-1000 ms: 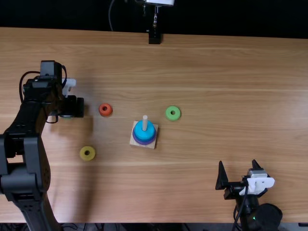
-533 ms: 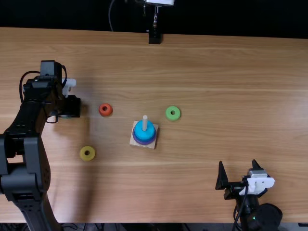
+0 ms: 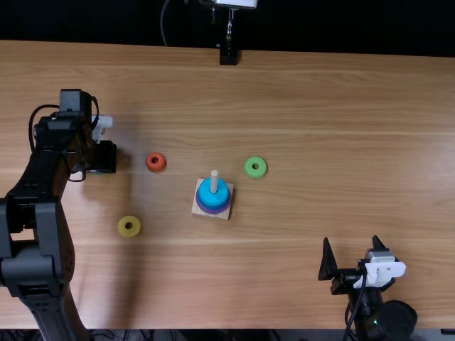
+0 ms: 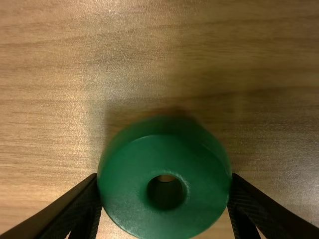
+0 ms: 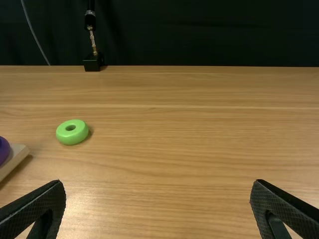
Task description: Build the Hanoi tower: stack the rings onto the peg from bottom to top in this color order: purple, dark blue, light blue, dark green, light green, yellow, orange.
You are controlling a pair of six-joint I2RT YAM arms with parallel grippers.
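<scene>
1. Top view: the left hand [image 3: 106, 158] was over at the upper left of the frame, low to the worktop [image 3: 320, 106]. The peg [image 3: 214, 180] stood near the middle on its wooden base [image 3: 201, 211], light blue ring [image 3: 213, 195] uppermost, so dark green looked next to me. Orange ring [image 3: 155, 162] and yellow ring [image 3: 129, 226] lay left of the base, light green ring [image 3: 255, 167] just up and right of it. The right hand [image 3: 352, 245] was at lower right, fingers spread.

2. Left wrist view: the dark green ring [image 4: 124, 191] was pinched between the left hand's fingers, one on each side of the outer wall. Couldn't tell if it was off the worktop. My guess: light, stiff, no squish, hard to break, but smooth enough to slip or tip if pinched off-centre. Opposite sides was the right hold imo, since it left the hole free for the peg.

3. Right wrist view: fingers wide apart, nothing between them. Light green lay flat near the base, purple ring [image 5: 3, 150] on it.
</scene>
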